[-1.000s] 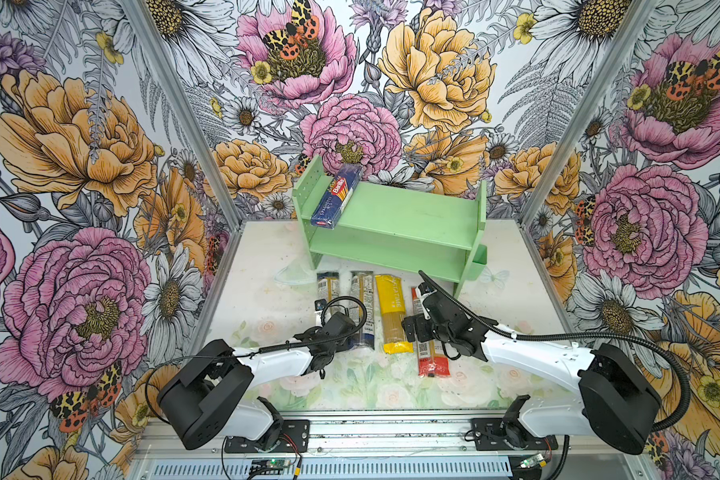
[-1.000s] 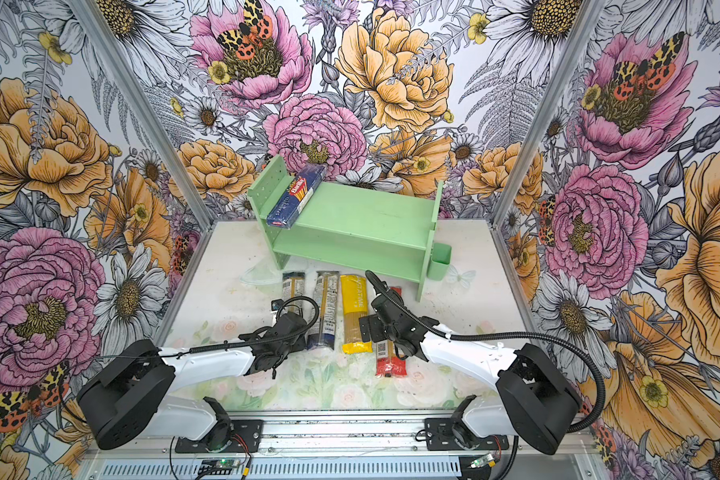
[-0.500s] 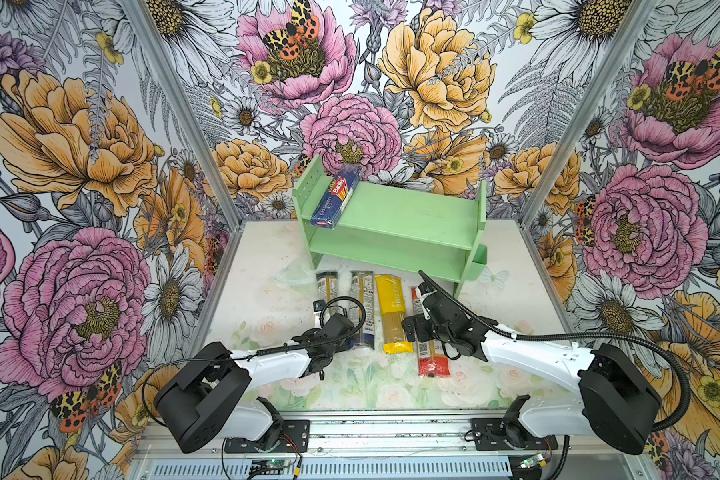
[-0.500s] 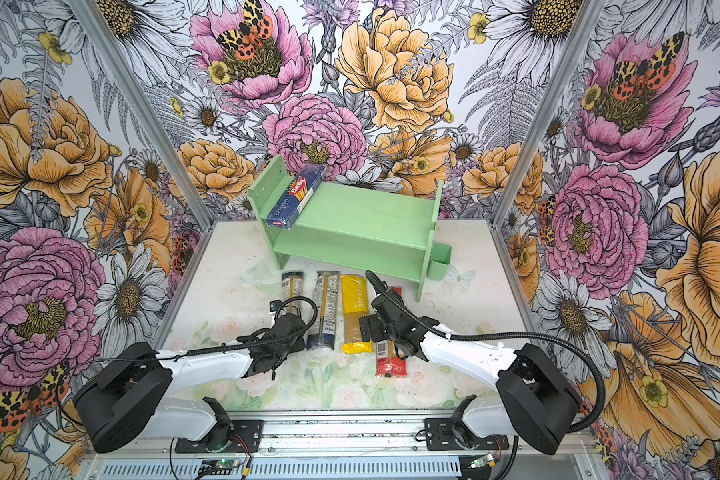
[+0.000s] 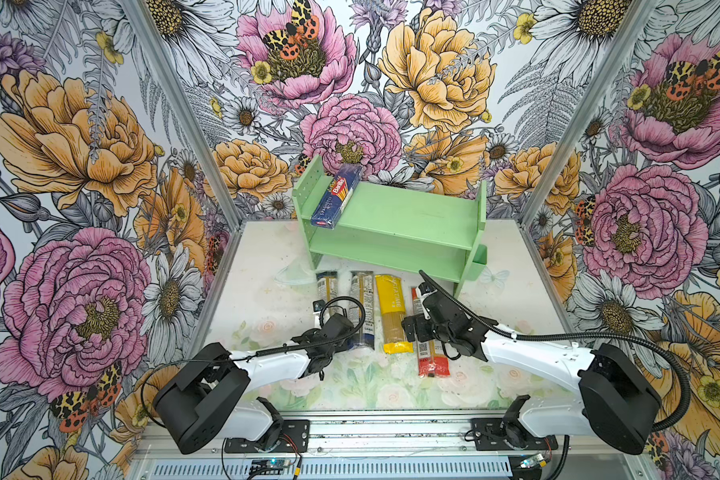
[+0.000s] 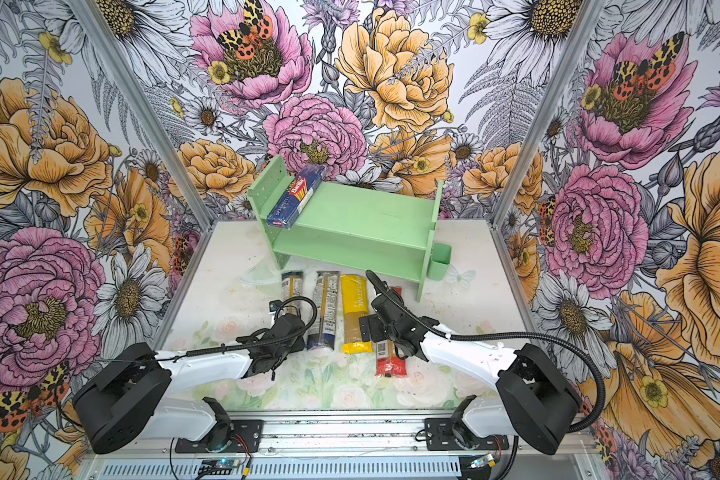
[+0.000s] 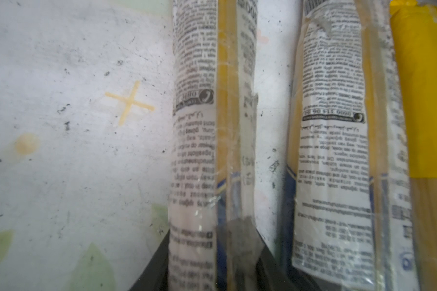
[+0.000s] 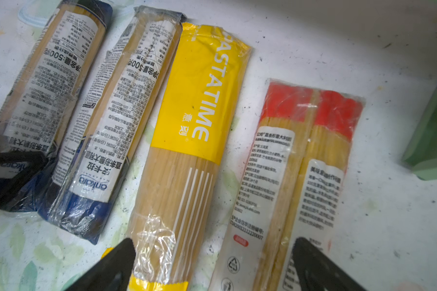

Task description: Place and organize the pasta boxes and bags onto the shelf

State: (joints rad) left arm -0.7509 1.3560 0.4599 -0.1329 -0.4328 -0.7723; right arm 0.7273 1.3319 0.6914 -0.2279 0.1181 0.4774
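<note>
The mint-green shelf stands at the back, with a dark blue Barilla box lying on its top tier at the left end. Several pasta bags lie side by side on the table before it: two clear navy-ended bags, a yellow bag and a red-ended clear bag. My left gripper is shut on the near end of the leftmost navy-ended bag, a dark finger pressing each side. My right gripper hangs open above the yellow bag and the red-ended bag.
A small green bin hangs on the shelf's right side panel. The flowered walls close in the table on the left, right and back. The floral table top is bare left of the bags and along the near edge.
The left gripper's jaws have closed onto the leftmost navy-ended bag. The right arm and the bags have not moved.
</note>
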